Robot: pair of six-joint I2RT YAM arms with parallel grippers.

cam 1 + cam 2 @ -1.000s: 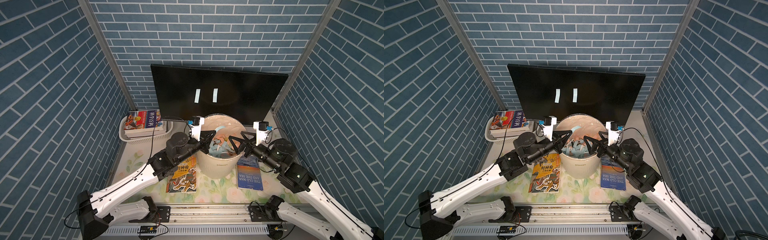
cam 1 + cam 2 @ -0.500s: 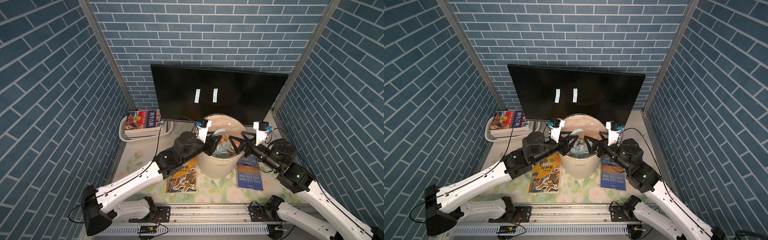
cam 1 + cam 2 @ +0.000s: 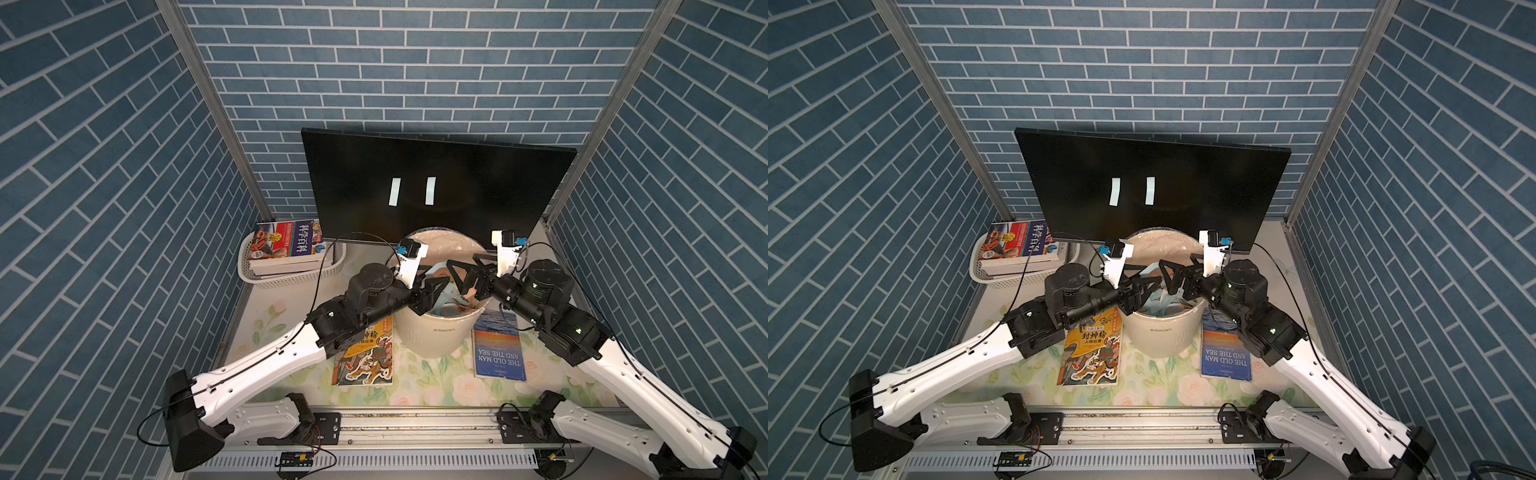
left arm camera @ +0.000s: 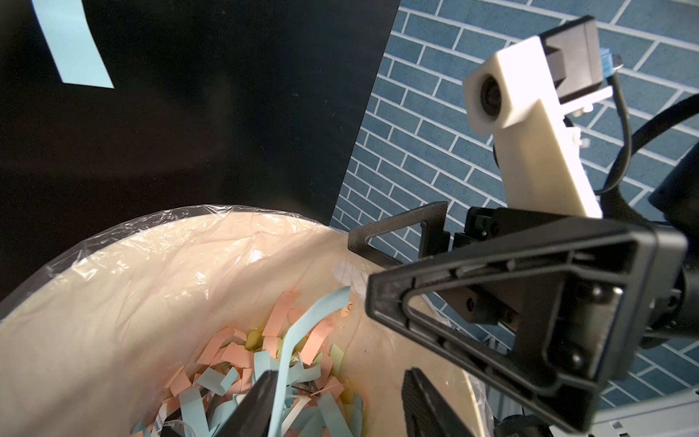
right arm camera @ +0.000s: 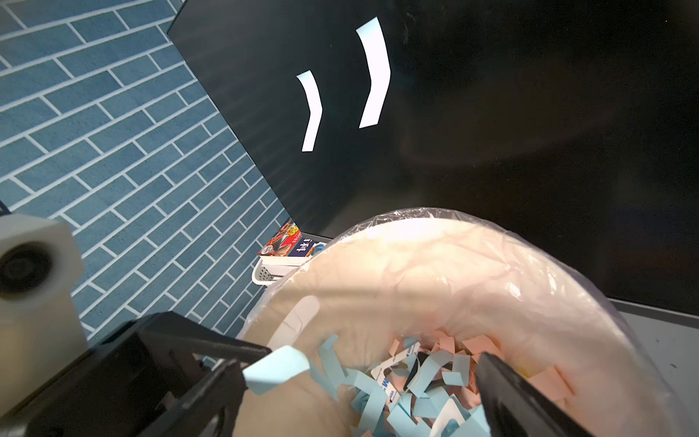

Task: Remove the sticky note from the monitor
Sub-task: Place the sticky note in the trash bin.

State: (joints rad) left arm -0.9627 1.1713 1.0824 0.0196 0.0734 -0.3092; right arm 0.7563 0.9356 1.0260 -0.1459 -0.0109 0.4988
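The black monitor stands at the back with two pale sticky notes on its screen in both top views. My left gripper hangs over the white bin with its jaws apart. A light blue sticky note clings to the inner face of one of its fingers and curls up over the bin; the right wrist view shows the same strip. My right gripper is open above the bin's right side, holding nothing.
The bin has a clear liner and holds several blue and pink paper strips. A white basket of books stands at the back left. Two books lie flat either side of the bin. Brick walls close in.
My left gripper has moved right, over the bin, and its jaws have parted from shut. The blue note still sticks to one finger. The right arm has moved a little further in over the bin.
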